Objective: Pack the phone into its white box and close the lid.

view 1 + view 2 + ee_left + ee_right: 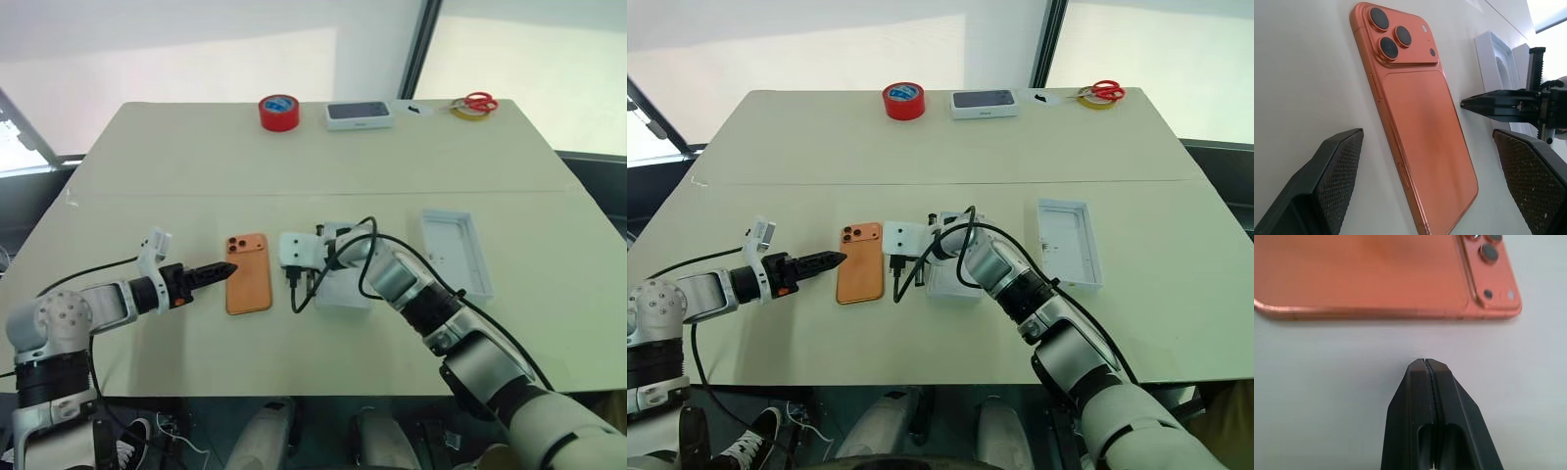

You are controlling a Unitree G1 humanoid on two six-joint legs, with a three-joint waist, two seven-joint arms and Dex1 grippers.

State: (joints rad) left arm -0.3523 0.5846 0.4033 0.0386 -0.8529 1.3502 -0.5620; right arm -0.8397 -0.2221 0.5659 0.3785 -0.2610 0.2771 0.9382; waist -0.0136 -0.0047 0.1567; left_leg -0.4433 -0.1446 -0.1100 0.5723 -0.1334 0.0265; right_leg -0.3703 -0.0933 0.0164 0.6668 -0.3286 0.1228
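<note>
Lying flat on the table point(147, 176), back side up, is the orange phone point(249, 273). Its camera block with three dark lenses sits at the far end. The phone rests between the two grippers.

The left gripper point(223, 271) is at the phone's left edge, up near the camera end. Its two black fingers point(1327, 181) are spread wide apart, and in the left wrist view the phone lies between them. The fingers are just beside the phone, but I cannot tell if they touch it.

The right gripper point(1426, 363) is on the other side of the phone, close to its right edge. Its fingers are pressed tight together into one point, with nothing between them. The tip points at the phone's long side, and a strip of bare table lies between the tip and the phone.

Just behind the right gripper, partly hidden by its arm, is the white box point(345, 294). Well to the right of that arm lies the lid point(457, 253), hollow side up.

Far from both grippers, along the back of the table, are a red tape roll point(279, 112), a white box with a dark top point(359, 115) and red scissors point(479, 101).
</note>
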